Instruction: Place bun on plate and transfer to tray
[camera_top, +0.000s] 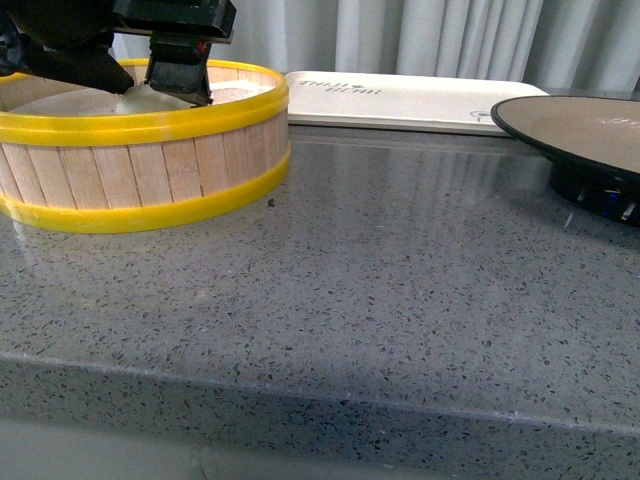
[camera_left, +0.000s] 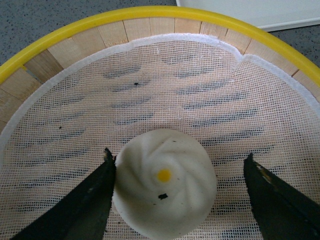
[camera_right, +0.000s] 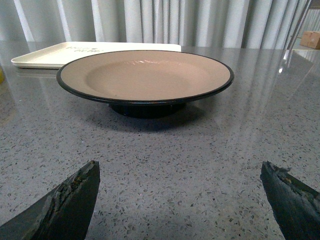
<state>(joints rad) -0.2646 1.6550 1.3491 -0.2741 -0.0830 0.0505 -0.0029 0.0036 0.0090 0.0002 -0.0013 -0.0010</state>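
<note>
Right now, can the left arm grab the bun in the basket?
Probably yes: the left pincer is open inside the steamer basket, with the bun between its tips and nothing blocking.

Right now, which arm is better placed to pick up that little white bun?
Left. The left gripper is down in the steamer basket, fingers open on either side of the bun. The right gripper is open over the counter, facing the plate.
</note>
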